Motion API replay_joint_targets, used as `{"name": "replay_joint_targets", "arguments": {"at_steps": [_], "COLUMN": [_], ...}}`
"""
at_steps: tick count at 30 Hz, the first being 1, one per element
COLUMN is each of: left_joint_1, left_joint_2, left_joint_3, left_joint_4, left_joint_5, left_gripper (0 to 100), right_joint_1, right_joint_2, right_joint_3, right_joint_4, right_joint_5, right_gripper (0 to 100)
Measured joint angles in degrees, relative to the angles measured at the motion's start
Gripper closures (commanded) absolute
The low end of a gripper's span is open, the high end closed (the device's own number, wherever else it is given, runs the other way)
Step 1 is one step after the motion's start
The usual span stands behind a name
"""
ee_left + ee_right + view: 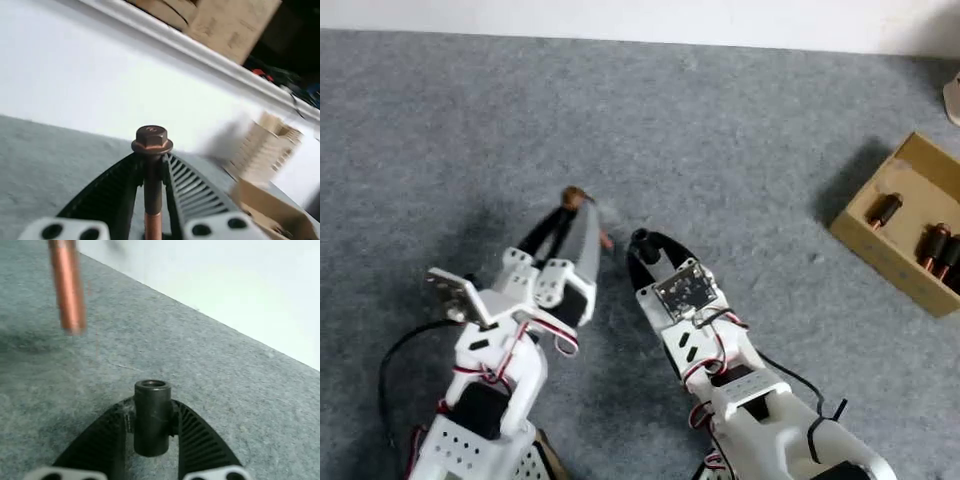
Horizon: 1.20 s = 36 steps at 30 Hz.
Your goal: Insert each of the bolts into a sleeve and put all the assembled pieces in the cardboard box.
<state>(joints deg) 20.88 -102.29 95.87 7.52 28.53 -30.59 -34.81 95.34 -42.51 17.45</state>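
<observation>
1. the left gripper [152, 162] pinches a copper bolt [153, 190] by its shank, with the head past the fingertips.
2. the right gripper [152, 407] is clamped on a black sleeve [151, 425], its open bore showing.
3. bolt and sleeve are near each other but apart, over the grey mat [720, 120].
4. the cardboard box [875, 255] sits well off on the right arm's side and holds assembled pieces [885, 210].

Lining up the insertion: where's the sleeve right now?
High view: sleeve clamped in the right gripper, just right of the bolt in the left gripper, left of the cardboard box.
</observation>
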Motion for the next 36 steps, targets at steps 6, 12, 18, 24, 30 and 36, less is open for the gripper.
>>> {"name": "replay_joint_targets", "arguments": {"at_steps": [6,12,18,24,30,36], "left_joint_1": [3.8,3.9,1.4,-1.6,-0.4,0.1], "left_joint_2": [0.0,0.0,0.0,-0.1,-0.1,7.2], "left_joint_3": [0.0,0.2,0.2,0.2,-0.4,-4.2], "left_joint_4": [0.5,0.5,0.5,0.9,9.6,11.5], "left_joint_5": [0.0,0.0,1.1,3.2,3.2,3.3], "left_gripper": [99,99,99,99,99,99], "right_joint_1": [-1.6,-1.8,-2.5,-2.5,-2.5,-2.5], "right_joint_2": [0.0,0.0,0.0,0.0,0.0,0.0], "right_joint_3": [0.0,0.0,0.0,0.0,0.0,0.0], "right_joint_4": [0.0,0.0,0.0,0.0,0.0,0.0], "right_joint_5": [0.0,0.0,0.0,0.0,0.0,0.1], "right_gripper": [99.4,99.4,99.4,99.4,99.4,99.4]}}
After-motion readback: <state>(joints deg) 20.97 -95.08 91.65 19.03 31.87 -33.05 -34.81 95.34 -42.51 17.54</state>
